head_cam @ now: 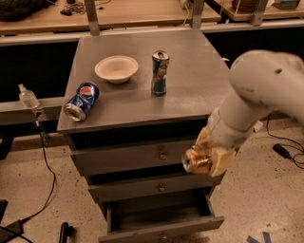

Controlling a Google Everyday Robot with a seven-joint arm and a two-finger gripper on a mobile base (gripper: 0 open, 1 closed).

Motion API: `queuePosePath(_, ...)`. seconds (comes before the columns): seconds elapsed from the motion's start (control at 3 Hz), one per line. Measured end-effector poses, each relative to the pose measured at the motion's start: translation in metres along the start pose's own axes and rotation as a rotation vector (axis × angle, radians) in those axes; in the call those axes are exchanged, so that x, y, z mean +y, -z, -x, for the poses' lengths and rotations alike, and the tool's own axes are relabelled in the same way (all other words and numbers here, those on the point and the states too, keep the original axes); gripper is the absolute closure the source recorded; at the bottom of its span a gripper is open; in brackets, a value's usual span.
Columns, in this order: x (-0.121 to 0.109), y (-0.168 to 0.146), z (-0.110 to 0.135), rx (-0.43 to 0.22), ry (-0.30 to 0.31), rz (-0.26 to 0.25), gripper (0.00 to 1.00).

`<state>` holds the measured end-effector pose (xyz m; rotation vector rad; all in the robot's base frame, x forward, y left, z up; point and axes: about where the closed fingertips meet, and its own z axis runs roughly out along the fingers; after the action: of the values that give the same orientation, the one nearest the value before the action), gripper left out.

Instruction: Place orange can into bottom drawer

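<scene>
As jaws before drawers [137, 160] clamp it, can [195, 162] gleams.

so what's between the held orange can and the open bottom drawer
camera view: the grey middle drawer front; the gripper holds the dented orange can above it

Dim workshop corner around a grey metal cabinet [199, 95].
A speckled pale floor [266, 199] fills the lower frame, with black cables [46, 185] trailing at lower left and another at the right edge. Wooden benches [137, 14] on grey metal posts [91, 16] run across the top, with dark gaps beneath. The light is warm and low. The gripper [205, 160] hangs right of centre, before the cabinet's front, clasping the orange can [195, 162].
</scene>
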<state>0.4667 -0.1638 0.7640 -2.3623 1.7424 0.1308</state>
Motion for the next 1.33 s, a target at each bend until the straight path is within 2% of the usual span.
queuePosePath(0.33,0.028,-0.061,0.004,-0.047,-0.066,0.020,1.00)
queuePosePath(0.67,0.048,-0.106,0.011,-0.086,-0.104,-0.023,1.00)
queuePosePath(1.0,0.048,-0.106,0.011,-0.086,-0.104,-0.021,1.00)
queuePosePath(1.33,0.045,-0.133,-0.004,-0.125,-0.150,0.001,1.00)
